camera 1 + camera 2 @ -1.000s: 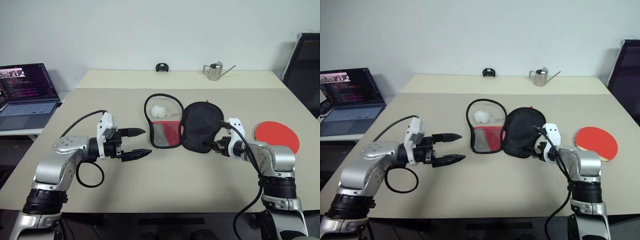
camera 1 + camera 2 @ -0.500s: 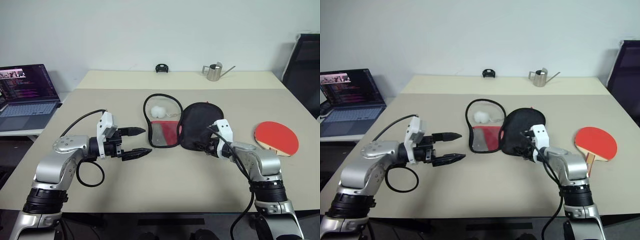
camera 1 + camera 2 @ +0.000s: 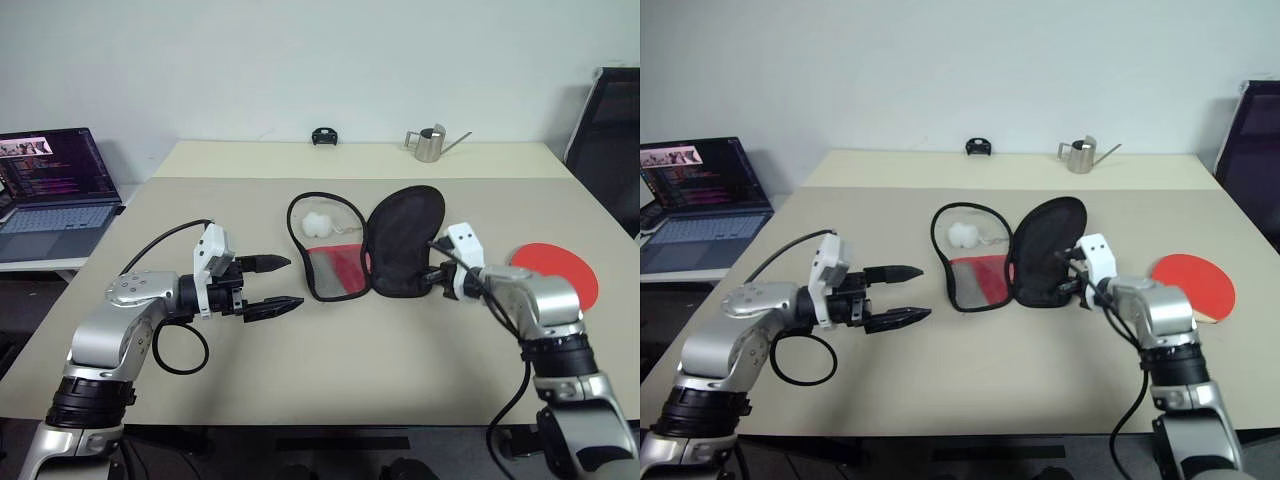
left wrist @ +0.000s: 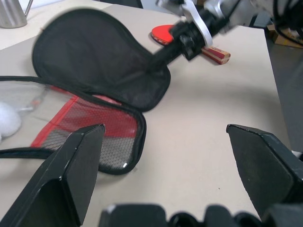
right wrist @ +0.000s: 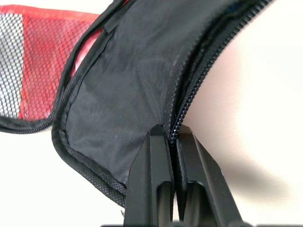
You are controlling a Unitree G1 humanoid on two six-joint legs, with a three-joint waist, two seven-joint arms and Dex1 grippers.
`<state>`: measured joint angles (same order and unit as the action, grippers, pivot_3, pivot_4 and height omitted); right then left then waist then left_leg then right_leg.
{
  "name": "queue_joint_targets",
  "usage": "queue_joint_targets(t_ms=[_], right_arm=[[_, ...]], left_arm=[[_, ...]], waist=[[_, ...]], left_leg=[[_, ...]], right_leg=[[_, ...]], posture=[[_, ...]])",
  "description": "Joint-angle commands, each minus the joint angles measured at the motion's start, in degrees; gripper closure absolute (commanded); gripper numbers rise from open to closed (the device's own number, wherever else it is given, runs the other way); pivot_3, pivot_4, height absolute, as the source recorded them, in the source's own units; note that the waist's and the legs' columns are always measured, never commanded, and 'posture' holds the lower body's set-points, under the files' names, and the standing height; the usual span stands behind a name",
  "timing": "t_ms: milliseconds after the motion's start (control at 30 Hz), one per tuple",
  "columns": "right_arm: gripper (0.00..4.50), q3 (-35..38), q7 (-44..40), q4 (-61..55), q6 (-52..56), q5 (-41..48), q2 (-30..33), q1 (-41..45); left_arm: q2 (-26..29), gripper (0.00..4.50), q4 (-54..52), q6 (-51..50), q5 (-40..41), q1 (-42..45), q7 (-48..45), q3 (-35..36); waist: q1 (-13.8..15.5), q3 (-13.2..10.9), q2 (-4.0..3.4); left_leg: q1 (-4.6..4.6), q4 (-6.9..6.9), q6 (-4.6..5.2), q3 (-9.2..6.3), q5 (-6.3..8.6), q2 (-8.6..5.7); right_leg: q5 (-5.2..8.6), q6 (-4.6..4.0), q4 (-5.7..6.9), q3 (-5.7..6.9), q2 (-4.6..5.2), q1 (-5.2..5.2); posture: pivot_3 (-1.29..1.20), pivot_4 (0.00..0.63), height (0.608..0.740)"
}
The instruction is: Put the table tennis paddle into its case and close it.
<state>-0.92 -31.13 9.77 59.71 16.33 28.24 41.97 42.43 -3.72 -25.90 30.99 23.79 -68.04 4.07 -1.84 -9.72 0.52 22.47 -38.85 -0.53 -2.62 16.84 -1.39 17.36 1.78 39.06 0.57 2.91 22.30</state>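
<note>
Case (image 3: 365, 245) lies unzipped on the table (image 3: 330, 370) ahead of us in the left eye view, its mesh-and-red half flat to the left with white table tennis balls inside, its black half raised off the table on the right. Our right gripper (image 3: 437, 279) is clamped on the zip edge of that black half, near its lower right. The paddle (image 3: 556, 270) lies flat on the table beyond our right arm, to the right of the case and partly hidden by the arm, apart from both grippers. Our left gripper (image 3: 280, 283) hangs over bare table left of the case, fingers spread wide and holding nothing, pointing toward the mesh half without touching it. Around us we see a laptop (image 3: 50, 190) on a side desk at far left, a small metal watering can (image 3: 430, 142) and a small black object (image 3: 323, 135) at the table's far edge, and a dark chair (image 3: 610, 140) at far right; nothing lies between the paddle and the case but our own right arm. In the left wrist view our wide-apart fingers (image 4: 71, 175) frame the case, and the right gripper (image 4: 163, 54) pinches the black flap's edge, with the paddle's handle (image 4: 215, 53) behind it. In the right wrist view the fingers (image 5: 156, 175) are pressed together on the black flap's zip (image 5: 189, 90), with red mesh (image 5: 33, 61) beyond.
</note>
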Motion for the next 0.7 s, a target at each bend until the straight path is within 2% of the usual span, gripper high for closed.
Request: queue_joint_targets(t_ms=[33, 200, 433, 533, 700], right_arm=[[4.46, -2.22, -3.97, 5.48, -3.74, -1.88, 2.74, 4.28], [4.46, -5.47, -8.09, 13.11, -8.4, -4.54, 4.32, 8.93], [4.46, -8.24, -10.94, 25.37, -15.45, -9.04, 3.17, 14.46], [3.8, -8.27, -11.11, 28.24, -17.36, -10.31, 2.8, 15.7], [2.14, -7.43, -10.73, 31.21, -19.72, -11.58, 2.91, 17.07]], left_arm=[[0.37, 0.0, -1.31, 0.47, 0.5, 0.19, 0.14, 1.11], [0.35, 0.0, -1.26, 0.51, 0.4, 0.31, 0.11, 1.01], [0.29, 0.0, -1.87, 0.32, 0.36, 0.03, 0.33, 0.79], [0.34, 0.0, -1.92, 0.3, 0.34, 0.04, 0.34, 0.79], [0.43, 0.0, -2.07, 0.13, 0.5, 0.04, 0.25, 0.85]], waist=[[-0.01, 0.0, 0.0], [-0.06, 0.0, 0.0], [-0.01, 0.0, 0.0], [-0.01, 0.0, 0.0], [-0.02, 0.0, 0.0]], left_leg=[[0.01, 0.0, 0.0, 0.02, 0.0, 0.0], [0.04, 0.0, 0.0, 0.03, 0.0, 0.0], [0.05, -0.01, -0.02, 0.02, -0.01, 0.0], [0.07, -0.02, -0.03, 0.02, -0.02, 0.0], [0.07, -0.02, -0.11, 0.02, -0.06, 0.0]], right_leg=[[0.0, 0.0, 0.0, -0.01, 0.0, 0.0], [0.0, 0.0, -0.02, -0.01, 0.01, 0.01], [0.0, 0.0, -0.02, 0.0, 0.02, 0.01], [0.0, 0.0, -0.03, 0.0, 0.02, 0.02], [0.0, 0.0, -0.04, 0.01, 0.03, 0.02]], posture=[[0.0, 0.15, 0.74], [0.0, 0.15, 0.74], [0.0, 0.15, 0.74], [0.0, 0.15, 0.74], [0.0, 0.15, 0.74]])
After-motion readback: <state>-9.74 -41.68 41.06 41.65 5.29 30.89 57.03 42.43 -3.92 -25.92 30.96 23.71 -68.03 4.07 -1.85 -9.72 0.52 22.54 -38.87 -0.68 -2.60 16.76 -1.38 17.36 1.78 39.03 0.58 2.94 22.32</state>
